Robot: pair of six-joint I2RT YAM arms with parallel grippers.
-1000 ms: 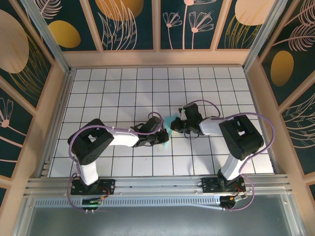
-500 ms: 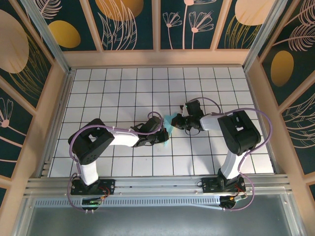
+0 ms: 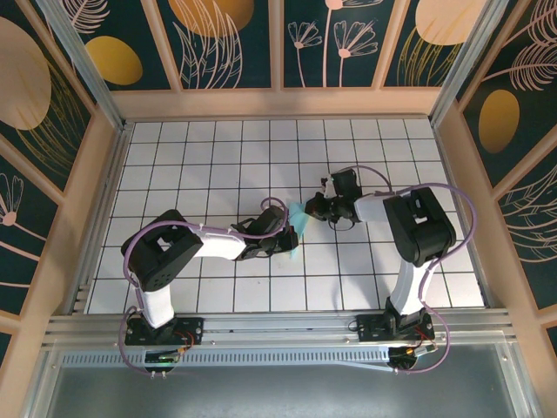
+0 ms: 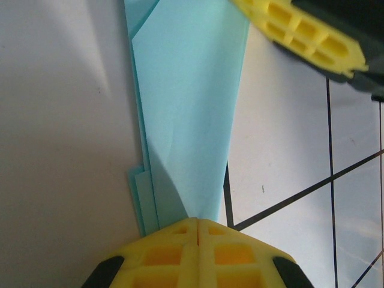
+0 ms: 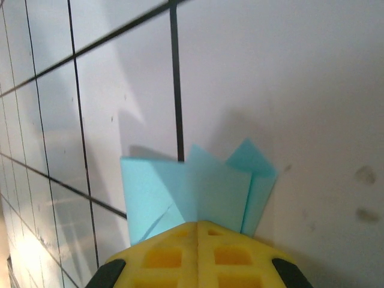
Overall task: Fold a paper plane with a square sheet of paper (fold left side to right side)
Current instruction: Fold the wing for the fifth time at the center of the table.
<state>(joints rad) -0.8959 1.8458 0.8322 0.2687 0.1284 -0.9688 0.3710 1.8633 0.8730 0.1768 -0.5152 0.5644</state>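
Slim turquoise paper plane point(image 3: 298, 216) near the middle of the white tiled table point(image 3: 200, 157), lying between the two grippers and largely covered by them from above. From the left wrist, a long narrow wedge of layered, creased paper point(image 4: 186, 108), widening away from the camera, with lower layers peeking out along its left edge. From the right wrist, a short stub point(image 5: 192, 186) with two folded points rising past the fingers. Cannot tell whether resting on the tiles or held just off them. Narrow end under the left gripper point(image 4: 198, 223), yellow fingers pressed together with the paper running beneath them. Opposite end under the right gripper point(image 5: 198, 225), likewise closed flat on the paper, its yellow fingers point(image 4: 300, 33) crossing the far corner of the left wrist view. Both arms reaching inward from the near edge, wrists almost meeting. Around the table, dark wall panels point(image 3: 226, 43) with gold and pink plant patterns.
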